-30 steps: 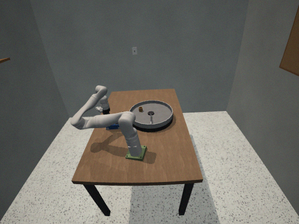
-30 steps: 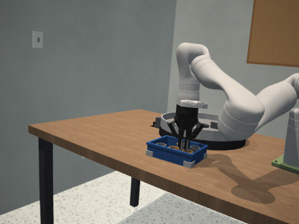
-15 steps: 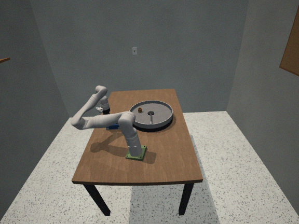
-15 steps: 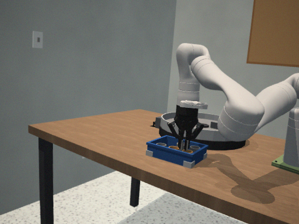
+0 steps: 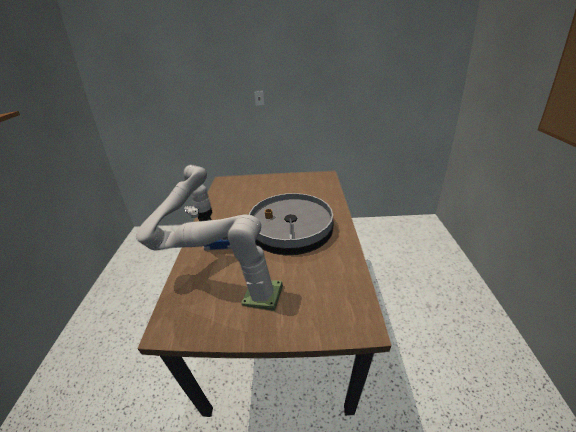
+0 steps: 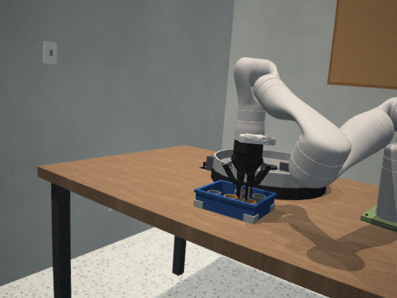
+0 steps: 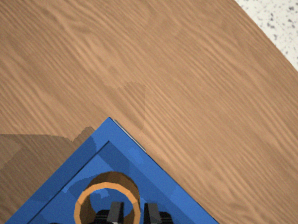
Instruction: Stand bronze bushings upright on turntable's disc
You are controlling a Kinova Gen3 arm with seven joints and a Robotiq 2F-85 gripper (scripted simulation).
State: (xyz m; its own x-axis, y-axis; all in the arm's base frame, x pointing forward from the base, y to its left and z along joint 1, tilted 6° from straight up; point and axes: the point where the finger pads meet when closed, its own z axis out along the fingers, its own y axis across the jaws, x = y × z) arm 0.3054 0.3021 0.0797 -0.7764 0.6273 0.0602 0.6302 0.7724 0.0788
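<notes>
Right now we have the gripper (image 5: pixel 204 216) (image 6: pixel 245 199) (image 7: pixel 134 212) pointing down into the blue crate (image 5: pixel 218 244) (image 6: pixel 224 205) (image 7: pixel 100 131), its fingers parted by only a narrow gap. Our close view puts them on either side of the wall of one bronze bushing (image 6: pixel 254 201) (image 7: pixel 107 185), one inside its opening and one outside, with some space showing beside the wall, so we see nothing gripped. That sleeve stands upright near a corner of the crate. Beside it in the crate we see a second bronze bushing (image 6: pixel 230 194), plus two steel bushings, one near the far left end (image 6: pixel 214 190) and one by the right-hand wall (image 6: pixel 258 194); another grey rim is partly hidden behind the fingers. Across the table (image 5: pixel 320 310) (image 6: pixel 138 186), we find one bronze sleeve (image 5: pixel 268 214) on the disc (image 5: pixel 305 207) of the turntable (image 5: pixel 320 236) (image 6: pixel 286 179), apart from the hub (image 5: pixel 290 218), apparently upright.
</notes>
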